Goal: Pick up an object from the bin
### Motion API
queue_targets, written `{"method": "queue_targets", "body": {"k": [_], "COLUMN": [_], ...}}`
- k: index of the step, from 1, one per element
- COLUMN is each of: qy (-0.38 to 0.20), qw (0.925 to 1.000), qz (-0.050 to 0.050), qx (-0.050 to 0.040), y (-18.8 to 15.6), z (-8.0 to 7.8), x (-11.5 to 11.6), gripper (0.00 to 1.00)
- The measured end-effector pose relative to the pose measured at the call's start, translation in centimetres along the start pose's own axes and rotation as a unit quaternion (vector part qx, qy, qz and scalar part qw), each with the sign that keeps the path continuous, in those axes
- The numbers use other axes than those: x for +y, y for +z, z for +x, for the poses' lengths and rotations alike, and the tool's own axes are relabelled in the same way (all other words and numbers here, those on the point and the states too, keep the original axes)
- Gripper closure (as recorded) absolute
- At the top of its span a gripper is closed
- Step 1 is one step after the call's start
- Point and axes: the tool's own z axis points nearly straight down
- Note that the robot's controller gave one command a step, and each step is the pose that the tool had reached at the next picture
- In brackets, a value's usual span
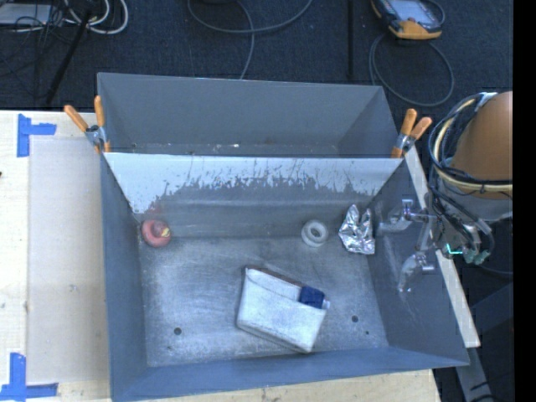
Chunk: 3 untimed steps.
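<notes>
The tool [409, 241] hangs at the right side of the grey bin [251, 124], over the sloping right wall rather than the flat floor. Its two metal prongs stand apart with nothing between them, so it is open and carries nothing. That placement reads as a ready position at the edge the arm enters from, clear of the contents. The nearest thing is a crumpled wad of silver foil [358, 231], just beside the tool at the back right of the floor. A small white ring [316, 233] lies close to the foil's left. A folded white cloth [280, 310] with a blue piece [311, 296] on it lies flat in the front middle, and a small pink round thing [155, 231] sits well apart at the back left. Loose and separate, each can be approached alone; the foil looks the shortest reach.
</notes>
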Motion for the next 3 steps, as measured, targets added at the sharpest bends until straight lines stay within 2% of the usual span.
{"method": "queue_targets", "body": {"k": [1, 2, 3], "qy": [-0.1, -0.239, -0.341], "qw": [0.995, 0.9709, 0.9399], "qz": [0.001, 0.001, 0.003], "qx": [-0.0064, -0.007, -0.0096], "y": [14.2, 13.2, 13.2], "z": [0.1, -6.6, 2.1], "x": [1.7, 13.0, 15.0], "gripper": [0.0, 0.0, 0.0]}}
